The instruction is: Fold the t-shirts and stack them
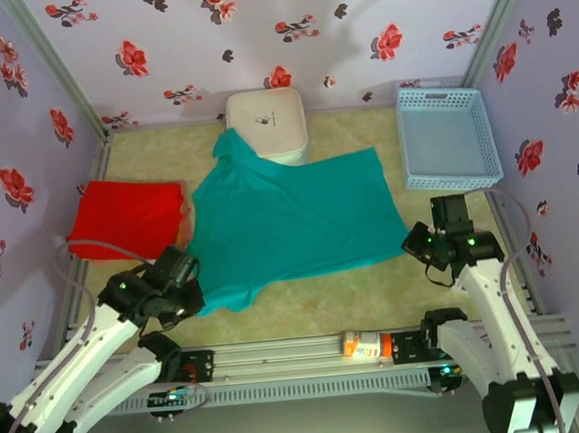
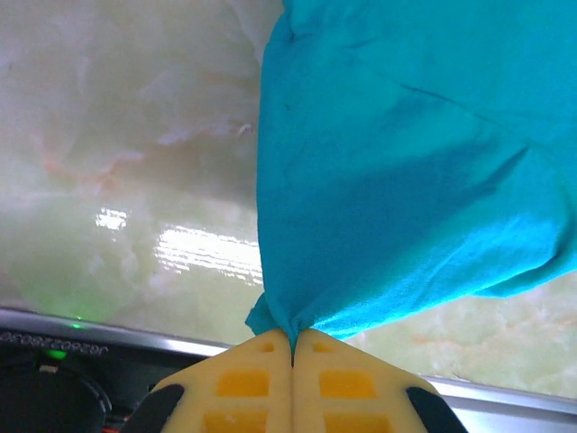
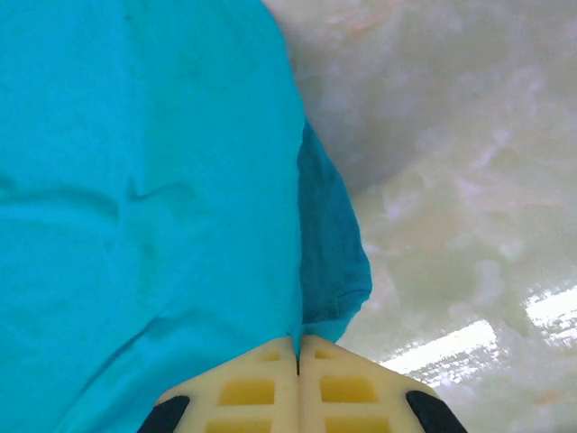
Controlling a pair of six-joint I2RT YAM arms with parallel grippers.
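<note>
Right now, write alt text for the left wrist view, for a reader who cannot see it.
The pale yellow left gripper is shut on a bunched corner of the teal cloth t-shirt, which fans up and right. Beneath it lies a glossy, pale green marbled table, with a metal rail along the bottom edge.

Bright red t-shirt (image 1: pixel 129 217), teal t-shirt (image 1: pixel 290 216), white box (image 1: pixel 267 118), light-blue mesh basket (image 1: pixel 445 139)

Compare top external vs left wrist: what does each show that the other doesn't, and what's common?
Top external: red t-shirt folded at left, white box, blue basket, right gripper at the right edge of the teal t-shirt. Left wrist: close-up of the left gripper, jaws pinched shut on a bunched teal corner. Shared: teal t-shirt, left gripper, table.
</note>
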